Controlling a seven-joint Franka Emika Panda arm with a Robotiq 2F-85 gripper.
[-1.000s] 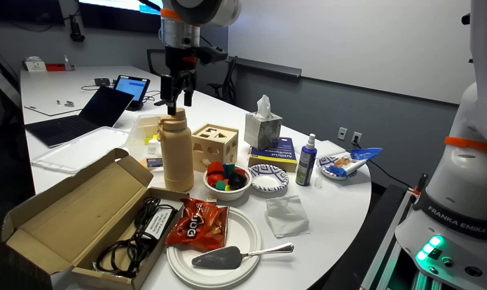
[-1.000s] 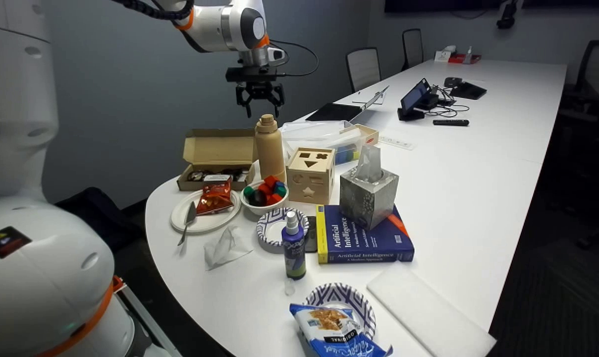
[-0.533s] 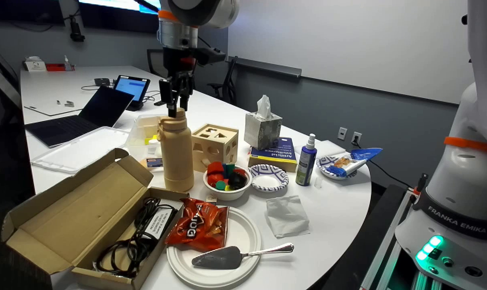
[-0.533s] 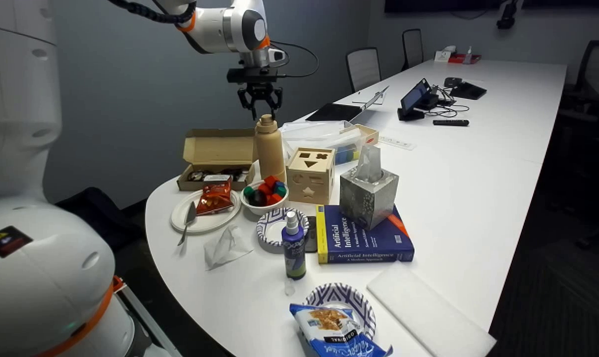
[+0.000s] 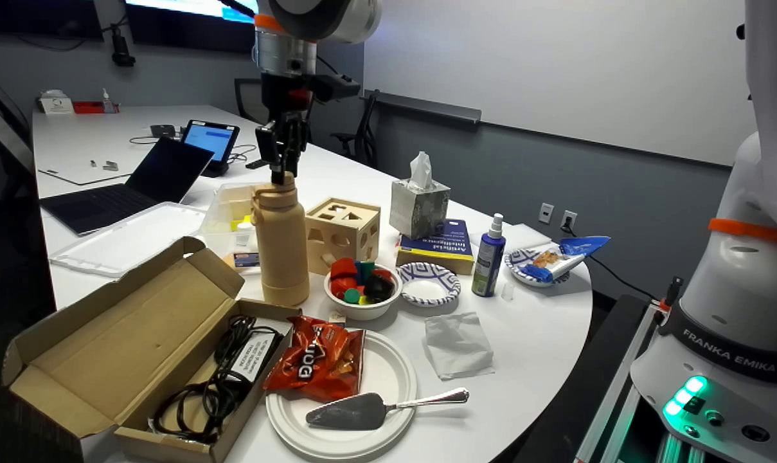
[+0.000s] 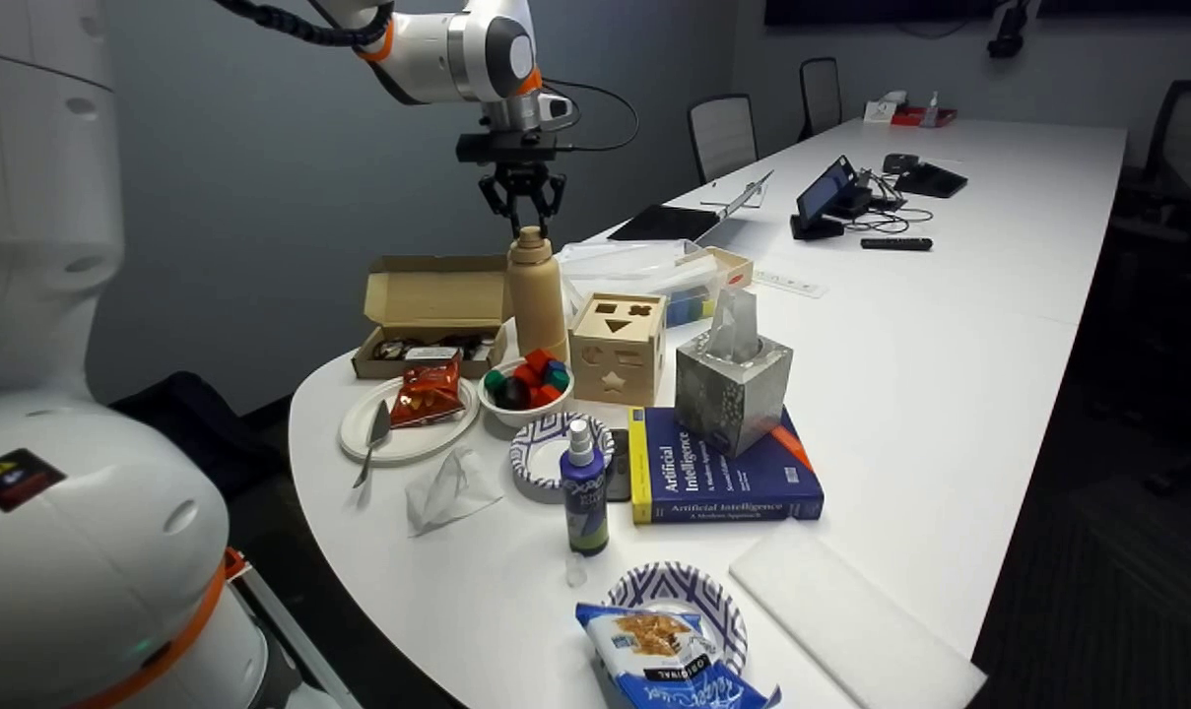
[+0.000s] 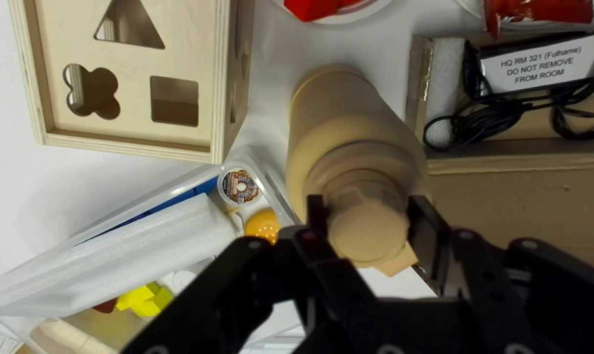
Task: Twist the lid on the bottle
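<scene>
Apparently, lid (image 7: 368,235): on the neck of the upright bottle (image 5: 284,254), though whether its thread is engaged cannot be told.
Gripper (image 7: 369,212): fingers clamped on the lid's two sides (no gap shows in the wrist view).
Bottle: near an edge of the bench (image 5: 520,347), just beside the open cardboard box (image 5: 137,308) at that edge.
Twist: probably not yet done, the grip being its start.
Remaining: turning the lid, letting go, lifting clear.

Chairs (image 6: 723,136) are standing along a long white table (image 6: 950,394), while a whiteboard (image 5: 555,64) and screens (image 5: 182,37) are hanging on the walls (image 5: 568,180), marking an office meeting room. A label (image 7: 540,65) is reading "HQ RM 321 (Fulhame) DO NOT REMOVE FROM ROOM".
</scene>
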